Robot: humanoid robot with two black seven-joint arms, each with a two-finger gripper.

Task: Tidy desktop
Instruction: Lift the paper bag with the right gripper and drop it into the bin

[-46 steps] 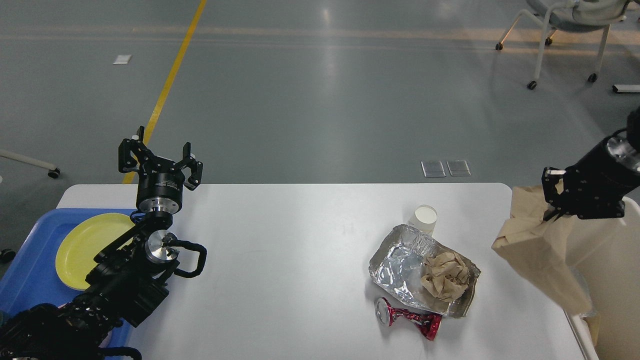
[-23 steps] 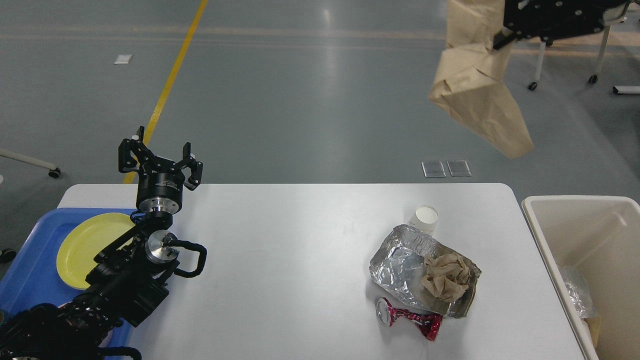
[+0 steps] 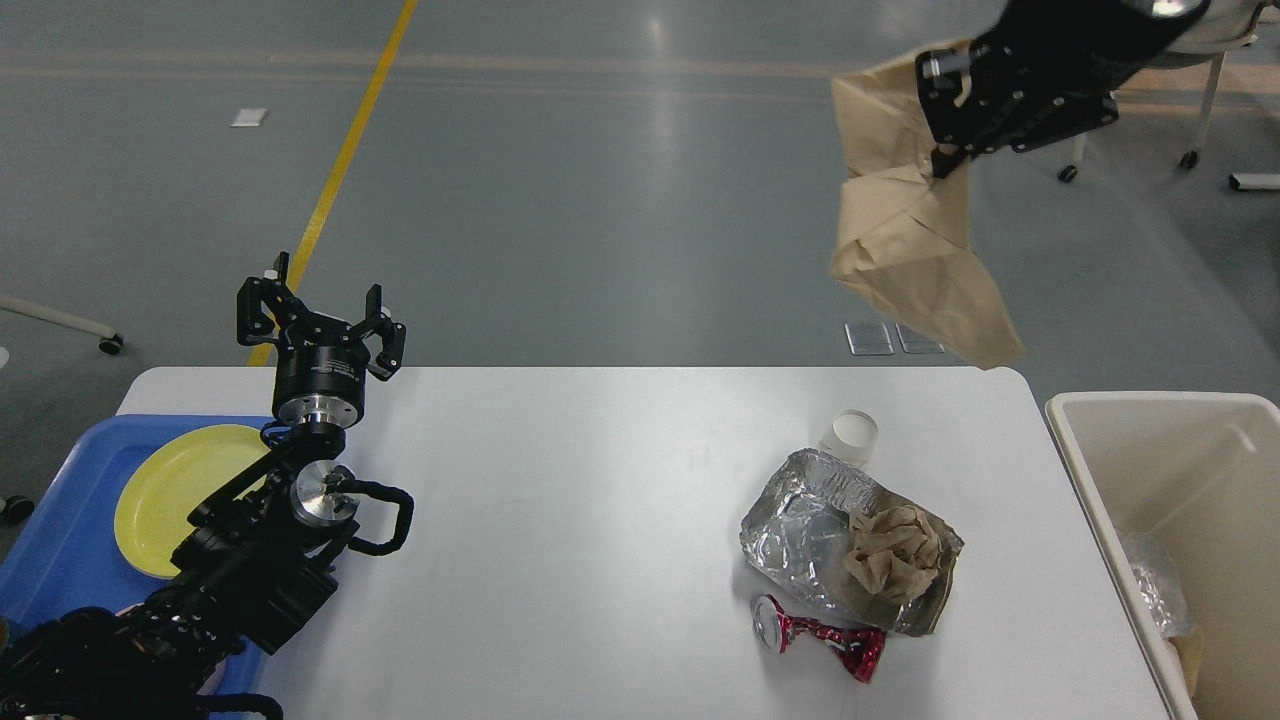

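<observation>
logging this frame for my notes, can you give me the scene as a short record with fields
surface: white desktop
left gripper: open, empty, raised over the desktop's far left edge
right gripper: shut on brown paper bag, held high past the far edge
trash on desktop: foil tray holding crumpled brown paper, crushed red can, small white cup
left side: yellow plate in blue tray
right side: cream bin

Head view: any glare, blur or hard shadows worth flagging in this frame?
Head view: overhead lights reflect as pale streaks on the grey floor; the desktop is evenly lit, with soft shadows only. The foil tray glints. The right gripper and its paper bag look slightly soft; the left gripper is sharp.
</observation>
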